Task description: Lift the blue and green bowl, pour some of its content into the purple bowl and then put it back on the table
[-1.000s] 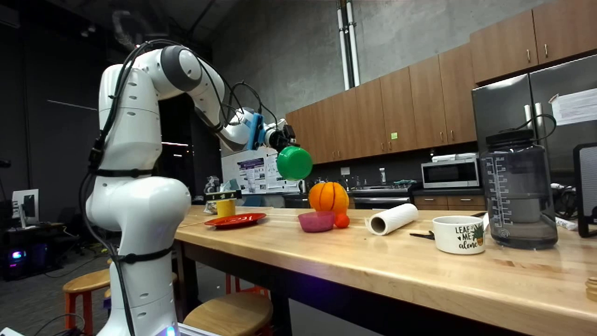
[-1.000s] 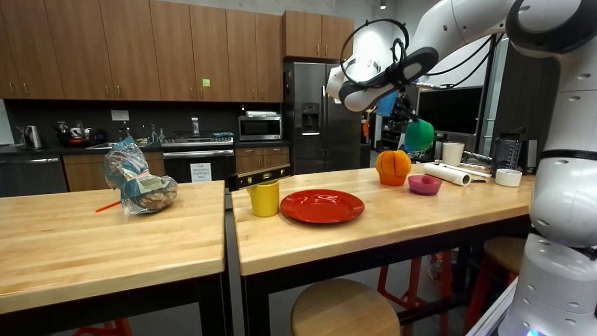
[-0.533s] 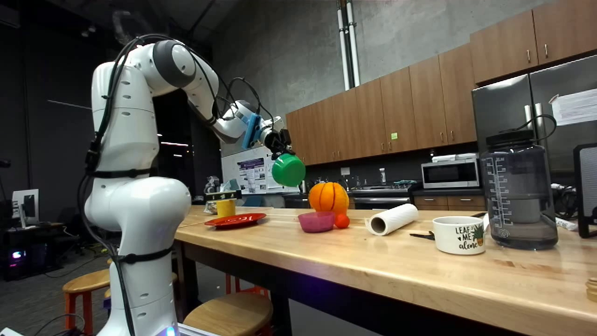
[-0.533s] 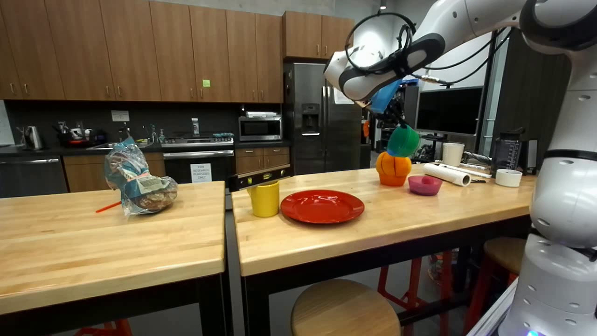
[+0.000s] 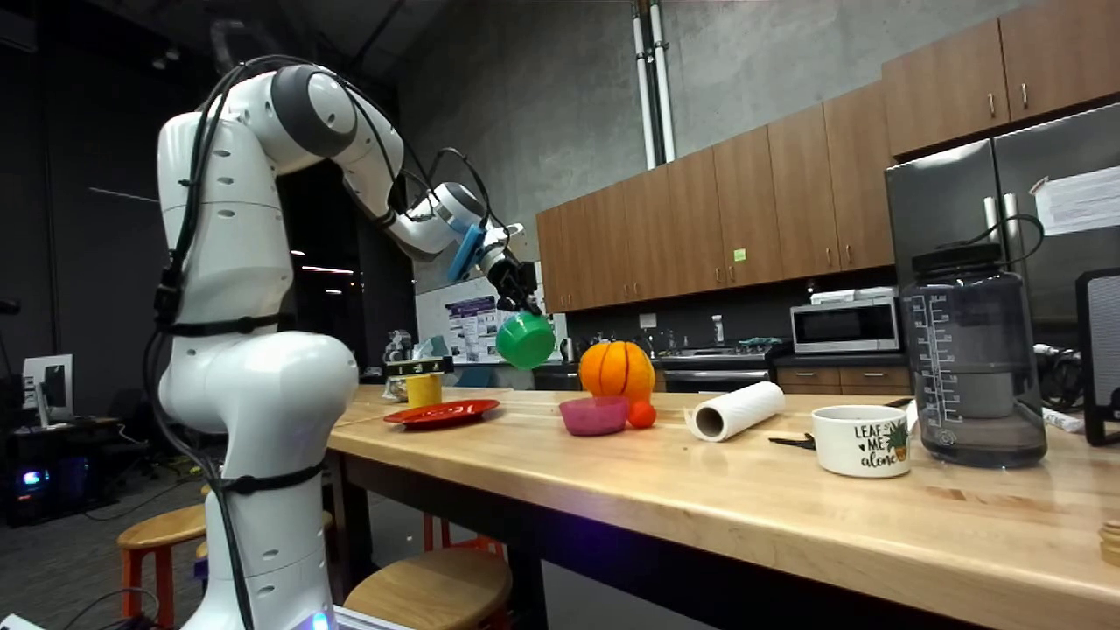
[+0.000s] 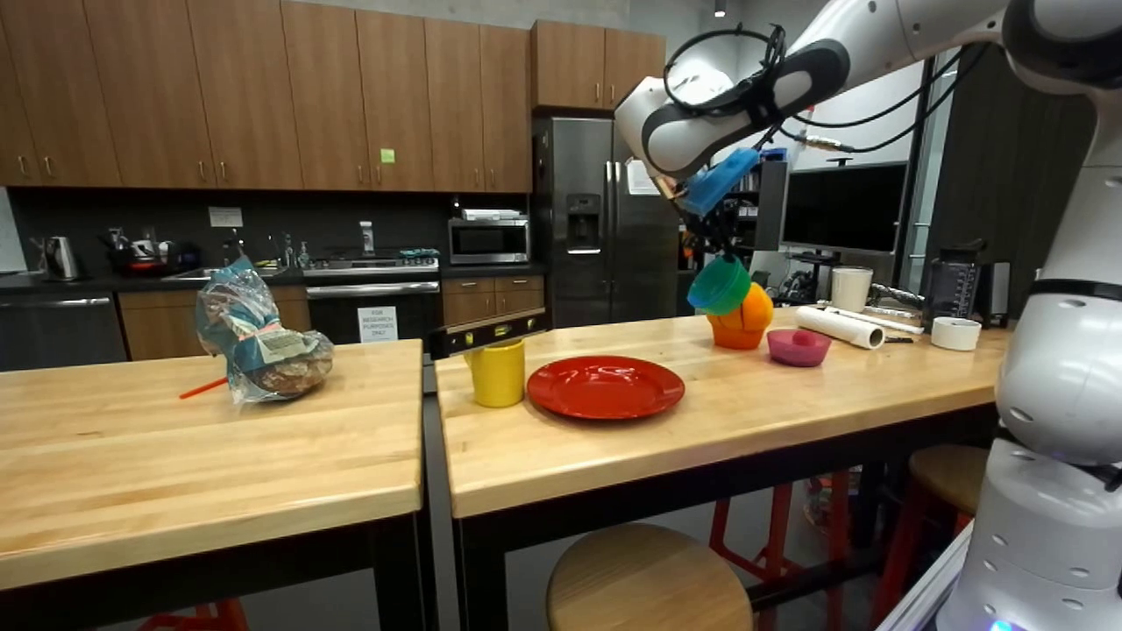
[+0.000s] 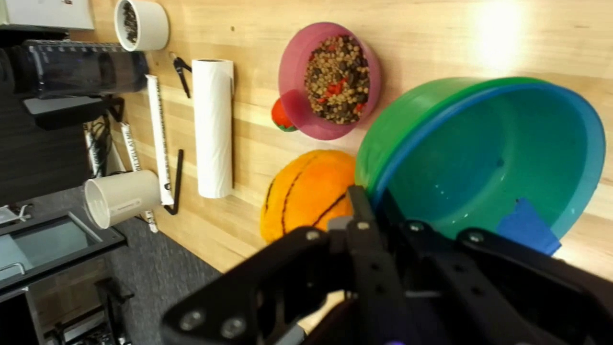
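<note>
Two black fingers (image 7: pixel 362 211) pinch the smooth, round plastic blue and green bowl (image 7: pixel 479 153), tilted midair.

Bowl (image 5: pixel 594 418) stands between plate (image 5: pixel 442 414) and roll (image 5: pixel 745 407); bits (image 7: pixel 341 76) inside.

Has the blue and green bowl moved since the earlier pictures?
Yes. In an exterior view, the blue and green bowl has moved left and downward: earlier it appeared almost directly above the purple bowl; now it is at that bowl's upper left.
</note>
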`<action>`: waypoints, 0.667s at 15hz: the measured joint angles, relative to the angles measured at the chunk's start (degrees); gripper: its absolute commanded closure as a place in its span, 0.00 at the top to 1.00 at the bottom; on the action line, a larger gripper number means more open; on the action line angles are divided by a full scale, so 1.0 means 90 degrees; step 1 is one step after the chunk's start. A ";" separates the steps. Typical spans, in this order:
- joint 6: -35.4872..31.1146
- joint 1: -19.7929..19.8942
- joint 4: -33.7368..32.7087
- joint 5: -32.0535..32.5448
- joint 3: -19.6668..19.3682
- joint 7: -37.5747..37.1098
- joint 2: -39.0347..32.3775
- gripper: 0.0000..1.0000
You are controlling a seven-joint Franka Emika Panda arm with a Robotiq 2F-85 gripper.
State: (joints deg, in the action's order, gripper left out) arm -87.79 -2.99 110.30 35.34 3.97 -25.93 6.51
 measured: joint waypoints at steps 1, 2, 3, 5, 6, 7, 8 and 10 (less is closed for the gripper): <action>-0.0192 0.0018 0.0089 -0.0159 -0.0028 -0.0015 0.0037 0.02; -0.0396 0.0041 0.0191 -0.0320 -0.0061 -0.0029 0.0080 0.02; -0.0594 0.0068 0.0295 -0.0477 -0.0095 -0.0036 0.0128 0.02; -0.0967 0.0134 0.0512 -0.0778 -0.0169 -0.0040 0.0234 0.02; -0.1161 0.0174 0.0633 -0.0953 -0.0210 -0.0039 0.0301 0.02; -0.1347 0.0213 0.0753 -0.1120 -0.0251 -0.0039 0.0363 0.02; -0.1537 0.0255 0.0877 -0.1292 -0.0289 -0.0034 0.0435 0.02; -0.1894 0.0338 0.1130 -0.1640 -0.0358 -0.0016 0.0583 0.02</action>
State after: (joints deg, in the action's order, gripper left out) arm -104.84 0.05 120.47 20.58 0.75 -26.07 11.76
